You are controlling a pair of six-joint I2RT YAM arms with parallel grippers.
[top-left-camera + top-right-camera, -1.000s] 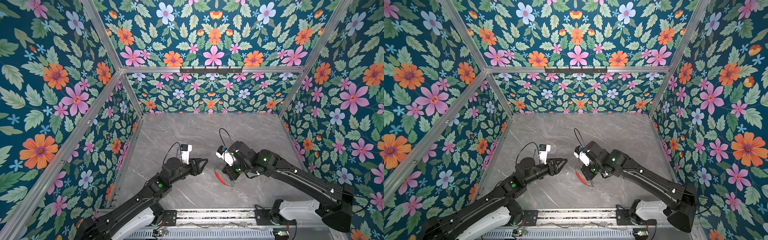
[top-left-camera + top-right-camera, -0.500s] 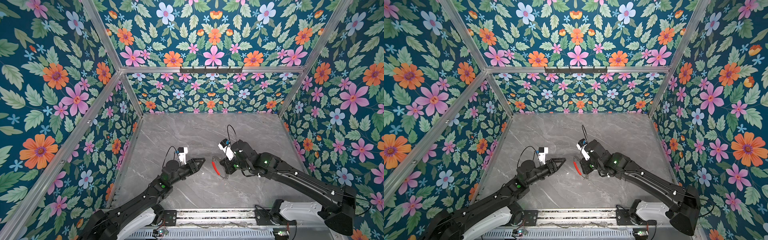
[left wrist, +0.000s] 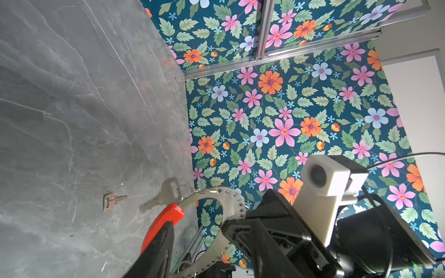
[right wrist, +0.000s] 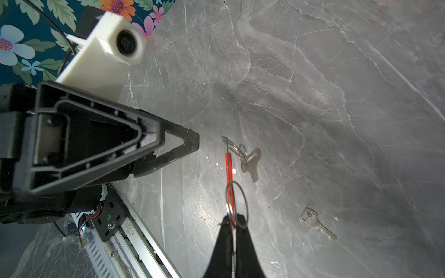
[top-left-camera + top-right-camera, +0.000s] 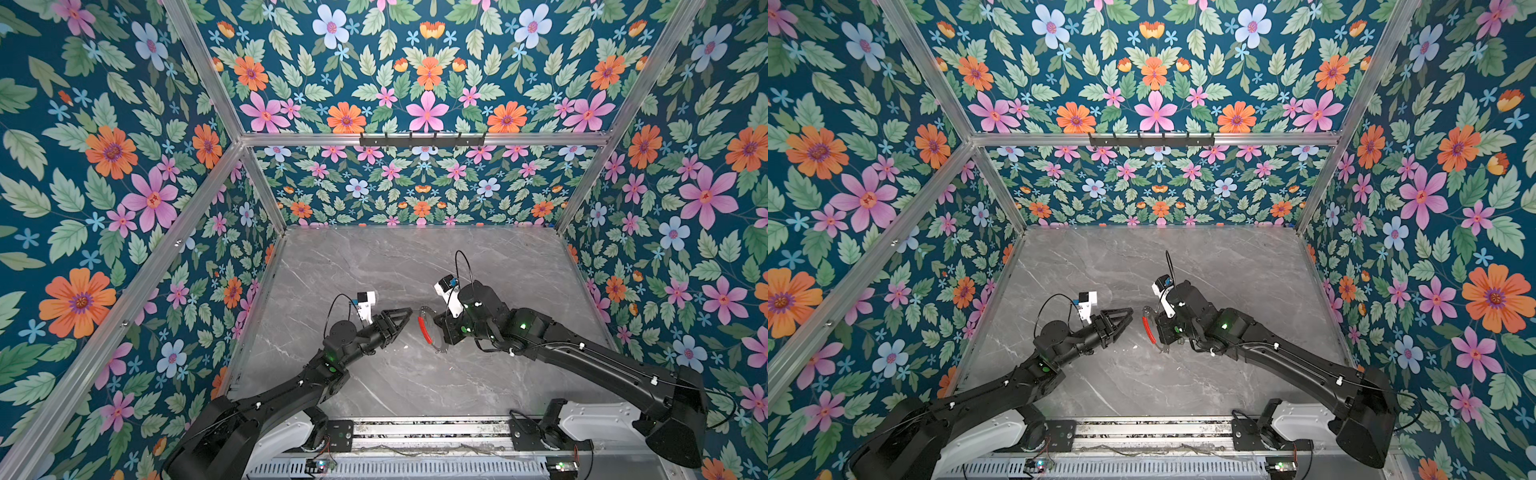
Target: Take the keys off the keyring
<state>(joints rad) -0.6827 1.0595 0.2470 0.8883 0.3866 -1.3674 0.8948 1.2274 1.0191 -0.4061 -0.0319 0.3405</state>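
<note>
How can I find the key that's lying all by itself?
Look on the grey marble table, not at the red-sleeved keyring held by the right gripper. The loose key lies flat on the table, touching nothing; the other key hangs from the keyring.

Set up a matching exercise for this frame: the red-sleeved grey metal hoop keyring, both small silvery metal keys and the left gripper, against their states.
1. red-sleeved grey metal hoop keyring
2. small silvery key beside the sleeve
3. small silvery key farther away
4. left gripper

A. loose on the grey marble table
B. open, holding nothing
C. pinched in the shut right gripper
D. hanging from the hoop

Pairs: 1-C, 2-D, 3-A, 4-B
</note>
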